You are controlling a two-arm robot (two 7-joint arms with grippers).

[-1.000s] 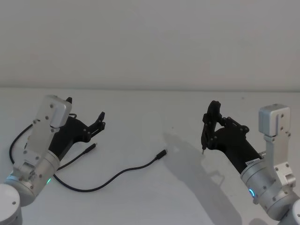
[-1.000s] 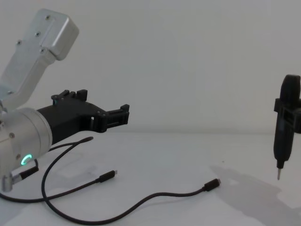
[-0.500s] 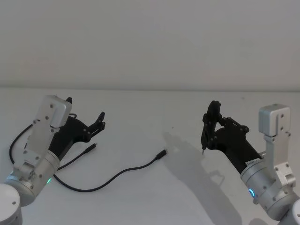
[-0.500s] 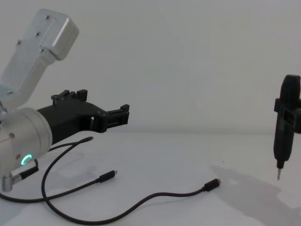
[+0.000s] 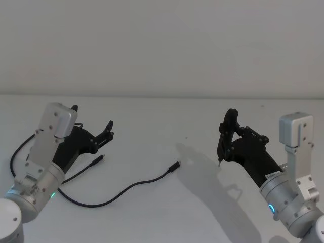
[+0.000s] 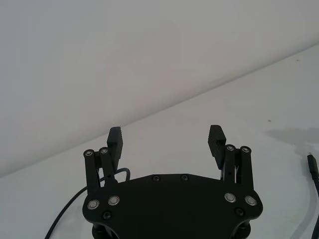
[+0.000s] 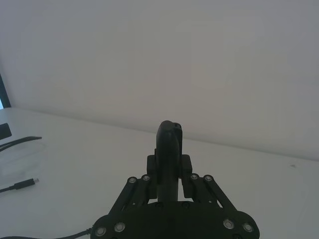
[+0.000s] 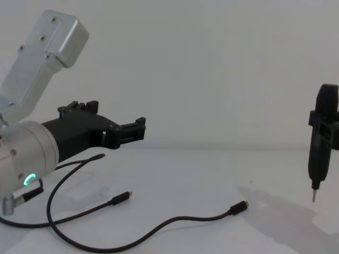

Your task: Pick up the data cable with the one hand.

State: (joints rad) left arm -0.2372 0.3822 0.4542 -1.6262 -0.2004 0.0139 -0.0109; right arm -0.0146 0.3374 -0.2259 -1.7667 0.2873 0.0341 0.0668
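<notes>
One thin, flat-lying cable [image 5: 132,185] may slip the wide-open left gripper [image 6: 166,133], while the right gripper [image 7: 169,167] clamps a black tool [image 8: 317,159].

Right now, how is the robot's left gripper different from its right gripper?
The left gripper has its jaws wide open and empty; the right gripper has its jaws shut on a thin black tool. The left gripper hangs above the looped end of the data cable, while the right gripper is off to the side, apart from it. Both are black, and neither touches the cable.
</notes>
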